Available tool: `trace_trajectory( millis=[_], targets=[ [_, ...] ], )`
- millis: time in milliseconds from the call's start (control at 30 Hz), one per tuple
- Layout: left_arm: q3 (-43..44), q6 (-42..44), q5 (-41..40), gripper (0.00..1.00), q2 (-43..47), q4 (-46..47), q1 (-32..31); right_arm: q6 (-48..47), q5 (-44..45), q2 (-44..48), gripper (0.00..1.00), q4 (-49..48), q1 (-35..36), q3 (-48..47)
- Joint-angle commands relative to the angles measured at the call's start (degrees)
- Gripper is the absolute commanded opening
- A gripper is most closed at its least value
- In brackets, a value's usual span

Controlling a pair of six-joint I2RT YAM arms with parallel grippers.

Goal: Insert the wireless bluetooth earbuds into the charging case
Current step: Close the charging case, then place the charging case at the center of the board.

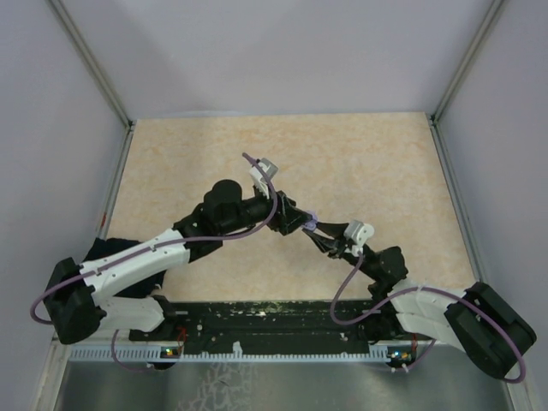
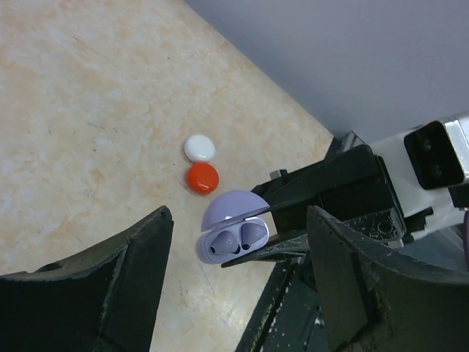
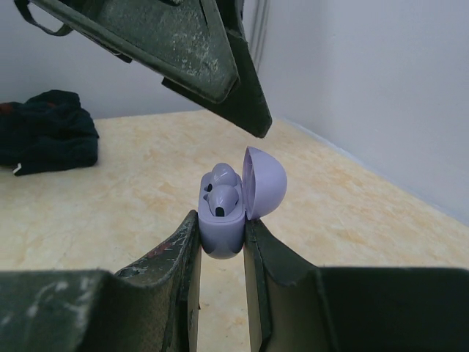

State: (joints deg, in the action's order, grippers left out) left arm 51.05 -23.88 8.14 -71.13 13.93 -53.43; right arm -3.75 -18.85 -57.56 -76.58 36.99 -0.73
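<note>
The charging case (image 3: 222, 227) sat upright with its mouth facing up. Its lid (image 3: 264, 182) was swung open and stood nearly vertical on the hinge side, to the right in the right wrist view. In that view its long axis ran away from the camera, so the two earbuds (image 3: 223, 196) lay one behind the other. From the left wrist the same axis ran roughly left to right.

We saw a pale greyish-purple shell, rounded and smooth, with a domed lid. Both earbuds were of the same colour and lay seated in their wells.

The right gripper (image 3: 222, 233) pinched the case body by its two long sides, holding it above the table (image 1: 377, 163) near the middle. The left gripper (image 2: 239, 220) hung over it with fingers spread wide, holding nothing.

On the table beyond, a white disc (image 2: 199, 148) and a red disc (image 2: 202, 177) lay just beside each other.
</note>
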Motion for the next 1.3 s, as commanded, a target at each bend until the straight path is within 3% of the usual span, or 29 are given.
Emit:
trace_trajectory(
  millis=[0,233,467,867,1133,1267],
  targets=[
    [3.16,-0.23,11.39,0.79,-0.64,-5.50,1.48,1.86,-5.42,-0.72,0.00,-7.04,-0.02,-1.11],
    [4.09,-0.53,18.07,0.78,-2.64,-6.61,2.76,2.84,-9.61,-1.88,0.00,-7.83,-0.07,-1.80],
    [4.43,-0.64,22.41,0.70,-3.64,-6.28,3.00,3.37,-10.67,-2.55,0.00,-8.52,-0.07,-1.97],
    [1.89,-0.49,27.47,0.62,0.02,-1.49,3.77,3.83,-11.15,-4.33,0.00,-7.71,-0.08,-2.77],
    [0.78,0.47,27.80,0.62,1.99,-1.10,4.76,4.06,-11.62,-5.13,0.00,-6.27,-0.07,-3.52],
    [1.04,1.00,23.22,0.64,3.63,-5.15,6.03,4.79,-10.55,-5.50,0.00,-3.78,-0.08,-4.45]
  ],
)
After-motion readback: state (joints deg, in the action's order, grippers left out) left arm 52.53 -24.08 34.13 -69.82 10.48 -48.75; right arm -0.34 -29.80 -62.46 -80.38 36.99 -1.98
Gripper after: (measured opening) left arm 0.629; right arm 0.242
